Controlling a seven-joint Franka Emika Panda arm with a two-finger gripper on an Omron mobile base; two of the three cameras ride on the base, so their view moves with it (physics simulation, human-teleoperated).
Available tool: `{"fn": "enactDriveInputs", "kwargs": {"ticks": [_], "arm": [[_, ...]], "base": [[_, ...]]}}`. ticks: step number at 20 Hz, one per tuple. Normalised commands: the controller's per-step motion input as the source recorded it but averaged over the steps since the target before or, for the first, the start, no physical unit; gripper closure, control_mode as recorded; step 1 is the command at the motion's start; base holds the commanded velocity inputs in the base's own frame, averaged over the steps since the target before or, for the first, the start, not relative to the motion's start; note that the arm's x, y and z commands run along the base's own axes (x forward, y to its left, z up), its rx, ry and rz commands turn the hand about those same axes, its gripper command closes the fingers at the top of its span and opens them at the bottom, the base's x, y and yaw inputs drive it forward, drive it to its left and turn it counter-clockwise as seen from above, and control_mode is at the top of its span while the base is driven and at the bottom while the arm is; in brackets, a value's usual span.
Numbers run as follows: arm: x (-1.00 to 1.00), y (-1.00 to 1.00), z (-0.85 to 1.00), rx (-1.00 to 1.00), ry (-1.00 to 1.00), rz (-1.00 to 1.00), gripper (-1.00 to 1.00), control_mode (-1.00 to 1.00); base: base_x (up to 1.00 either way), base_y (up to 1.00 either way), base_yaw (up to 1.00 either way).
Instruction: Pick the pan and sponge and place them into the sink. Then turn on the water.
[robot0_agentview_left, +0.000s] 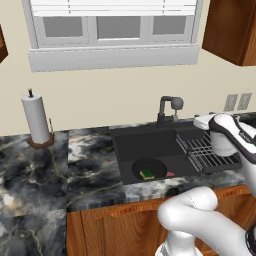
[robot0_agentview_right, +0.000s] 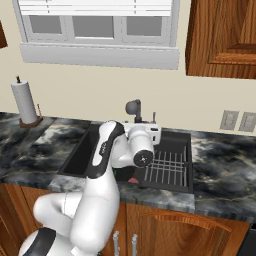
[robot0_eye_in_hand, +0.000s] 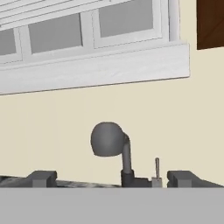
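While the pan (robot0_agentview_left: 149, 170) and sponge (robot0_agentview_left: 147, 174) lie in the sink (robot0_agentview_left: 131, 145) of the marbled table (robot0_agentview_left: 40, 175) — under a window (robot0_agentview_left: 112, 30) — the hand (robot0_eye_in_hand: 111, 178) gapes, released.

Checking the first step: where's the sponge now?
In the left base view, the sponge lies on the pan at the sink's front, left of the drying rack.

Yellow-green sponge (robot0_agentview_left: 147, 174) on black pan (robot0_agentview_left: 156, 165), dark grey sink (robot0_agentview_left: 145, 145), marbled counter (robot0_agentview_left: 35, 180)

open gap ahead of claw (robot0_eye_in_hand: 112, 178), faucet (robot0_eye_in_hand: 114, 151) standing in the way
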Motion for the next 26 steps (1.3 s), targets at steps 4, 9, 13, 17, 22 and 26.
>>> {"fn": "enactDriveInputs", "kwargs": {"ticks": [4, 9, 13, 17, 22, 26], "arm": [[0.21, -0.03, -0.2, -0.02, -0.04, 0.04, -1.0, -1.0], [0.22, -0.01, -0.14, -0.02, -0.06, 0.04, -1.0, -1.0], [0.21, -0.01, -0.07, -0.02, -0.06, 0.05, -1.0, -1.0], [0.21, -0.01, 0.0, 0.0, -0.02, 0.04, -1.0, -1.0], [0.22, -0.01, 0.0, 0.0, 0.01, 0.03, -1.0, -1.0], [0.24, -0.03, 0.0, 0.0, 0.03, 0.02, -1.0, -1.0]], "base": [[0.0, 0.0, 0.0], [0.0, 0.0, 0.0], [0.0, 0.0, 0.0], [0.0, 0.0, 0.0], [0.0, 0.0, 0.0], [0.0, 0.0, 0.0]]}}
